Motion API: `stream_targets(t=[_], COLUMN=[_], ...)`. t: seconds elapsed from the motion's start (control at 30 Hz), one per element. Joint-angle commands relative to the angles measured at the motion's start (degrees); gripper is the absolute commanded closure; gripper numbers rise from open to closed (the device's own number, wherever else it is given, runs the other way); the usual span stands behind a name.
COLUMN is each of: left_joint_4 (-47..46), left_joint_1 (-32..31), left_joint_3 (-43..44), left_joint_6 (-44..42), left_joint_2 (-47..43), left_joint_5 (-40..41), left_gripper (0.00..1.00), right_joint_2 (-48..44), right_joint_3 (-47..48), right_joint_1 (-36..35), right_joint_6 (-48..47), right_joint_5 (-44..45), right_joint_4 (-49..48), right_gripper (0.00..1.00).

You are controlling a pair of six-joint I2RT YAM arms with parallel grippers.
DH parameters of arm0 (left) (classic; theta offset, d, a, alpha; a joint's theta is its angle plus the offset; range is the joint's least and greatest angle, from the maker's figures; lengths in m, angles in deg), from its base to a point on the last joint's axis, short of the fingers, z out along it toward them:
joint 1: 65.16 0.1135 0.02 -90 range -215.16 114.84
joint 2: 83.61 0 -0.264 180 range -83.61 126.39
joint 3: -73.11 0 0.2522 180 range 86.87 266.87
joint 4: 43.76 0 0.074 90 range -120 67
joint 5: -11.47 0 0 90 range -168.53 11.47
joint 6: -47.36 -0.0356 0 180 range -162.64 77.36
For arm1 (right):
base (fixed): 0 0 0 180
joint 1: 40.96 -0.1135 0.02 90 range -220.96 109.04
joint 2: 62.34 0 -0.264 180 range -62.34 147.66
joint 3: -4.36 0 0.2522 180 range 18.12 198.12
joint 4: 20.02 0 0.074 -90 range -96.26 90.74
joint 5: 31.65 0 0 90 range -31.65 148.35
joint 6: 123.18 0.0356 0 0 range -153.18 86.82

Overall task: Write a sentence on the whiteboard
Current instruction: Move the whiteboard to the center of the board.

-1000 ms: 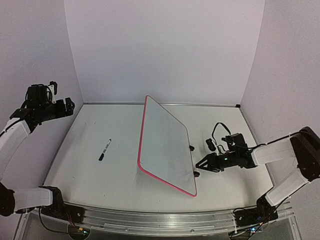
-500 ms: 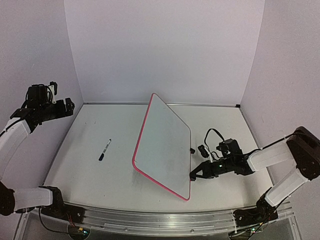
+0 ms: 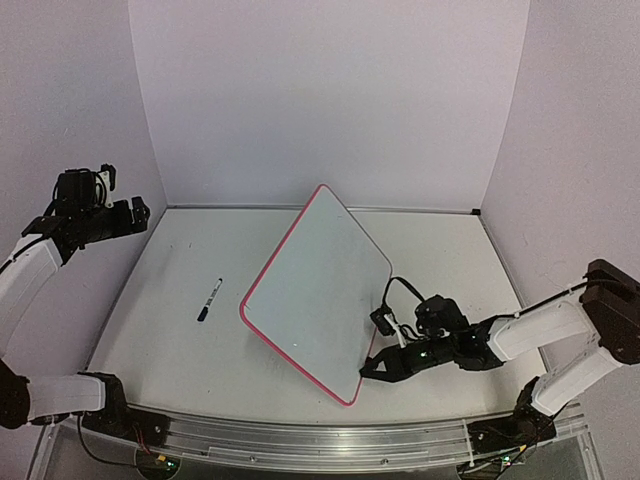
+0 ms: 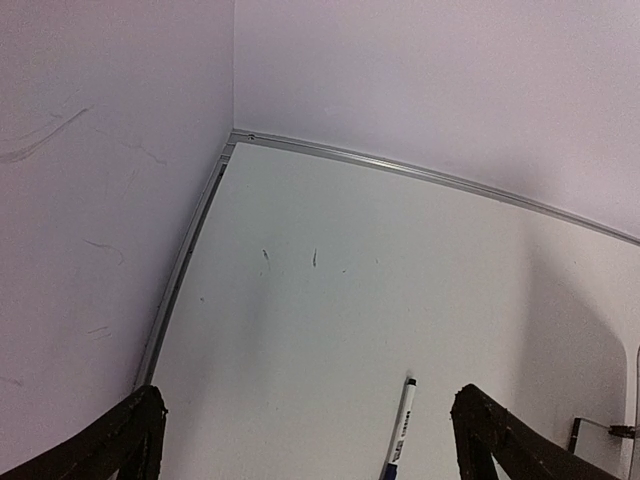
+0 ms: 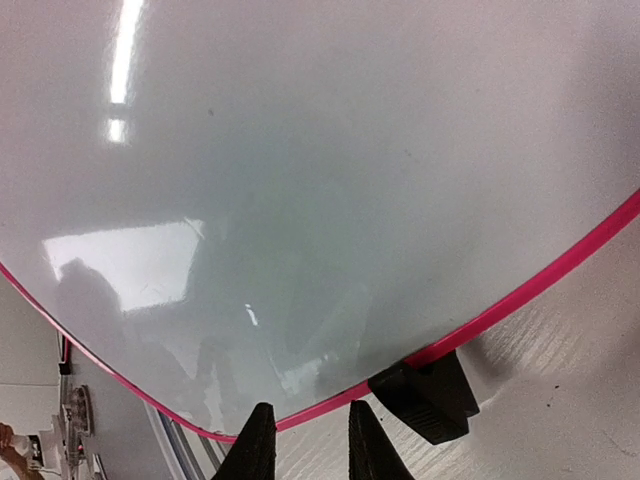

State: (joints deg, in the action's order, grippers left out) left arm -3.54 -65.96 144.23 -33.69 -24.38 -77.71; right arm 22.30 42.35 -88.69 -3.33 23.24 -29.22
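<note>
Right gripper [image 5: 310,432]: fingers narrow, pushing pink rim of whiteboard [image 3: 315,290] at its near right edge. Black clip foot [image 5: 425,395] just beside fingertips, on same rim. Board sits mid-table [image 3: 170,350], turned diagonally and tilted, blank face up, one corner toward back wall. Marker [image 3: 209,299] lies flat on table left of board, well apart. Left gripper [image 4: 307,425]: raised by left wall, jaws wide, nothing between them.
</note>
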Motion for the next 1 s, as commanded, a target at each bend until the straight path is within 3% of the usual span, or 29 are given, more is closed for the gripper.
stream_targets(t=[0.0,0.1,0.3,0.5,0.6,0.83,0.97], left_joint_4=[-1.3,-1.3,-1.4,-1.3,-1.4,-1.4,-1.4], left_joint_1=[0.0,0.0,0.0,0.0,0.0,0.0,0.0], left_joint_3=[0.3,0.2,0.2,0.2,0.2,0.1,0.2], left_joint_6=[-0.4,-0.4,-0.3,-0.3,-0.3,-0.3,-0.3], left_joint_2=[-0.1,-0.1,0.2,0.6,0.8,1.0,1.1], left_joint_5=[0.9,1.1,0.8,0.7,0.7,0.5,0.4], left_gripper=[0.00,0.01,0.01,0.01,0.01,0.01,0.00], right_joint_2=[0.4,-2.7,-15.2,-13.2,-9.5,-4.4,-0.5], right_joint_3=[2.6,3.1,7.4,9.7,10.4,12.1,14.1], right_joint_1=[-4.8,-5.9,-6.0,-5.9,-5.9,-6.0,-5.9], right_joint_6=[-0.2,-1.2,-10.3,-17.1,-19.4,-21.8,-22.8], right_joint_5=[8.1,11.3,22.1,23.1,22.3,20.4,17.6], right_joint_4=[0.5,3.3,21.6,26.9,26.9,25.8,25.9], right_gripper=[0.77,0.72,0.58,0.51,0.39,0.42,0.56])
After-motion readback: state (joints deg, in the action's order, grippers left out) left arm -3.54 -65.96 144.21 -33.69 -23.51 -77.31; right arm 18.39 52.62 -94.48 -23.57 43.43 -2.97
